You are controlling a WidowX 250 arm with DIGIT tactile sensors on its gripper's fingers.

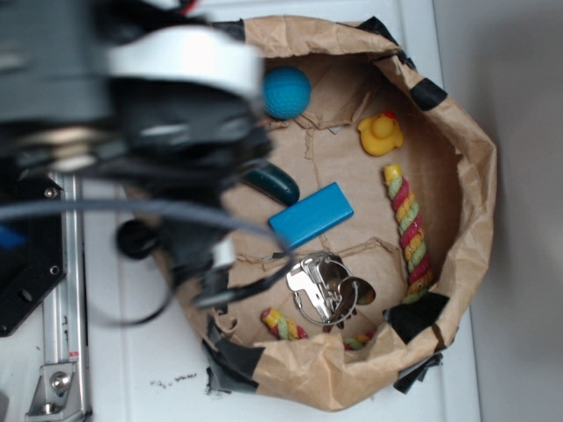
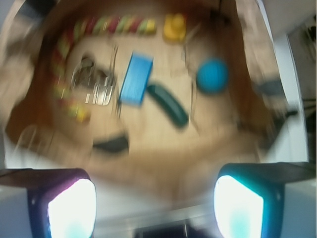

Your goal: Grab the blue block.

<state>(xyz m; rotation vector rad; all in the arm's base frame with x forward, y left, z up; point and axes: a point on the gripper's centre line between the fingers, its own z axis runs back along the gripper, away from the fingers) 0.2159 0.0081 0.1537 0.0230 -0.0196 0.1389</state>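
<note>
The blue block (image 1: 310, 214) is a flat bright-blue slab lying in the middle of the brown paper bag (image 1: 475, 176). In the wrist view the blue block (image 2: 136, 79) sits far ahead, up and left of centre. My gripper (image 2: 154, 208) is open and empty, with its two fingers wide apart at the bottom corners, over the bag's near rim. In the exterior view my blurred arm (image 1: 176, 132) covers the bag's left side, left of the block and apart from it. The wrist view is motion-blurred.
A dark teal cucumber toy (image 1: 274, 183) lies just left of the block. A blue ball (image 1: 287, 92), a yellow duck (image 1: 380, 134), a striped rope (image 1: 406, 230) and metal rings (image 1: 321, 286) also lie in the bag. The bag's walls stand up all round.
</note>
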